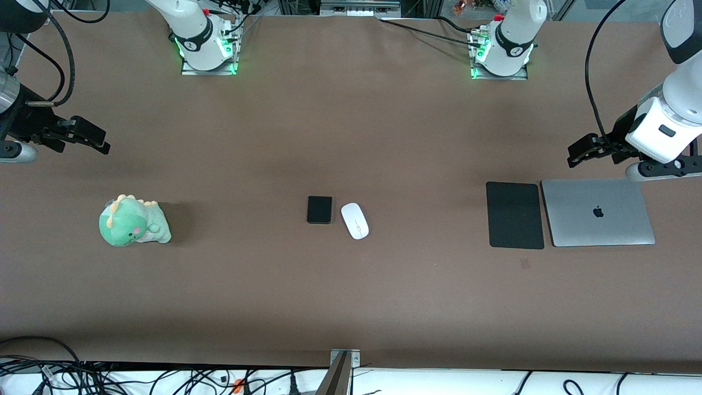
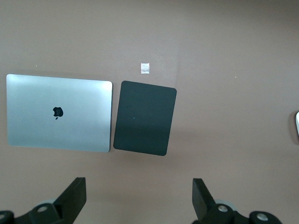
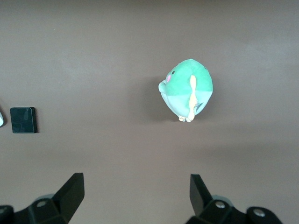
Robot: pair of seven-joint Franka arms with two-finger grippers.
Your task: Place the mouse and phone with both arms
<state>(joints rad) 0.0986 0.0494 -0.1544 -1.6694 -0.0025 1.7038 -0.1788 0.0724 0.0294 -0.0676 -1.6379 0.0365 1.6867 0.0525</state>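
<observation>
A: A wide brown table (image 1: 351,137) fills the scene; both arm bases stand along its farthest edge; loose cables lie along the edge nearest the front camera.

B: And the task's things?

A: The phone (image 1: 320,209) and the mouse (image 1: 355,220) lie near the middle of the table, just beside each other but apart; the mouse sits toward the left arm's end, slightly tilted; the phone lies flat toward the right arm's end.

B: What else is on the table?

A: A green plush dinosaur (image 1: 133,220) stands toward the right arm's end; a black mouse pad (image 1: 514,215) and a closed silver laptop (image 1: 598,213) lie side by side toward the left arm's end, the pad between the laptop and the mouse.

B: The grippers?

A: The left gripper (image 1: 582,152) hangs in the air over bare table near the laptop and pad; its fingers (image 2: 74,195) are spread wide, holding nothing; the right gripper (image 1: 93,139) hangs over bare table near the dinosaur; its fingers (image 3: 70,191) are also spread wide and empty; both arms wait well apart from the phone and mouse.
</observation>
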